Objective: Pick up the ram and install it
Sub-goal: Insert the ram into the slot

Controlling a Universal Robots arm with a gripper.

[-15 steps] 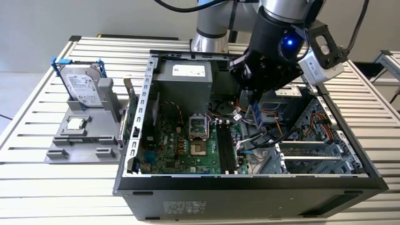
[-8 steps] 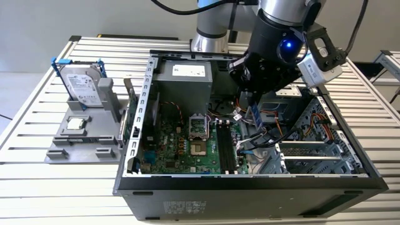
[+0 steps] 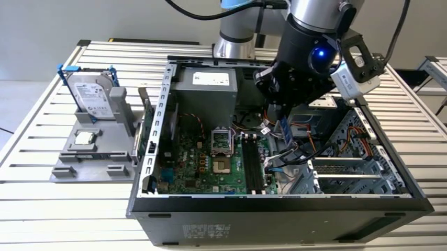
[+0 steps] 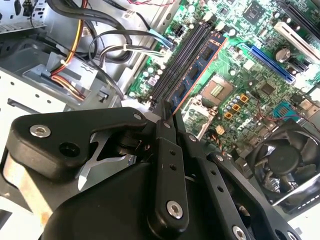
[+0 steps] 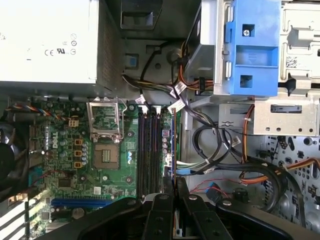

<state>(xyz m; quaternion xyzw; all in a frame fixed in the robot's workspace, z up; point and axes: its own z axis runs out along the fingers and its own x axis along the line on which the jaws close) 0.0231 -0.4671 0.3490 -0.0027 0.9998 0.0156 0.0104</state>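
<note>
Slatted metal table with an open PC case on it. Gripper is clamped tight on the ram, which hangs below its fingers, memory slots well below.

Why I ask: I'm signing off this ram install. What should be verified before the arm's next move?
1. Grip: ok; the gripper is shut on the ram.
2. Heading: ok; the ram runs parallel to the memory slots in both wrist views.
3. Lined up over one slot: cannot tell; the two wrist views place it on opposite sides of the slots.
4. Slots empty: ok.
5. Are the slot latches open: cannot tell.
6. Clearance from the cables: cannot tell; they lie close beside the slots.
</note>
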